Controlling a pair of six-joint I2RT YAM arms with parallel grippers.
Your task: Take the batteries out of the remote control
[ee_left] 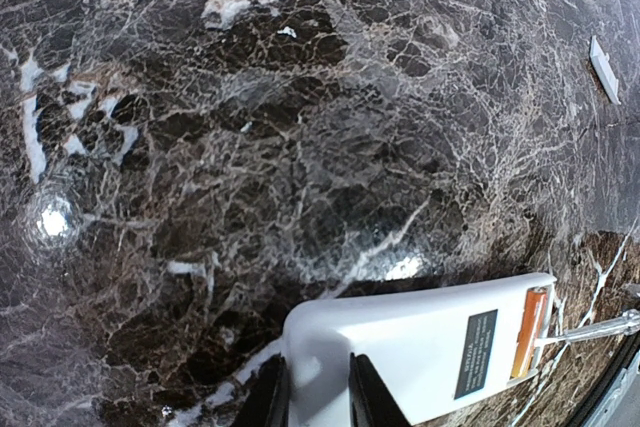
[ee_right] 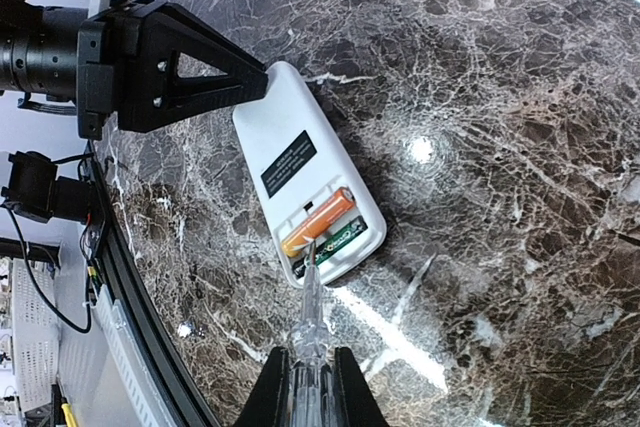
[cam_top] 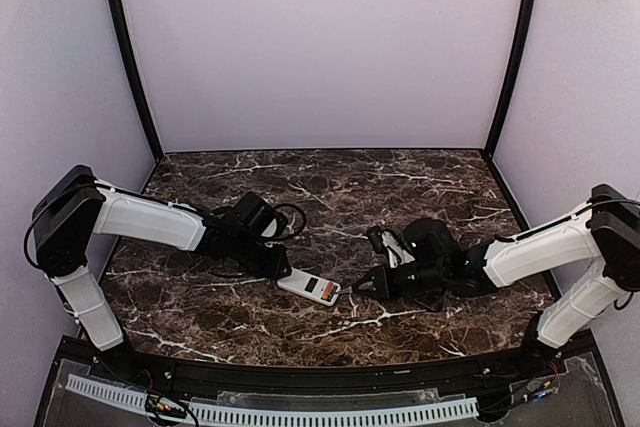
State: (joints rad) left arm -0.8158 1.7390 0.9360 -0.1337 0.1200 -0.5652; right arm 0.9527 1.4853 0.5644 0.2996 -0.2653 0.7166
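A slim white plastic rectangular remote control lies back-side up on the dark brown marble-patterned surface. It sits about midway between the surface's left and right edges and closer to the near edge than to the far one. Its long axis runs at a slant, with one end toward the left arm and the other toward the right arm.

The left gripper is clenched on the remote control's closed end, one black finger on the white back and the other at the short edge, pinning it to the surface. A dark rectangular label sits on the white back, between that grip and the battery bay.

The bay at the other end is uncovered, and the two thin cylindrical batteries lie in it side by side. One is wrapped orange-red, the other dark with green.

The right gripper is closed tight around a thin, pale, pointed tool. The tool sticks straight out from between its fingers, and its tip reaches into the bay at the batteries.

A small flat white cover plate lies by itself on the surface, well apart from the remote control and farther from the near edge.
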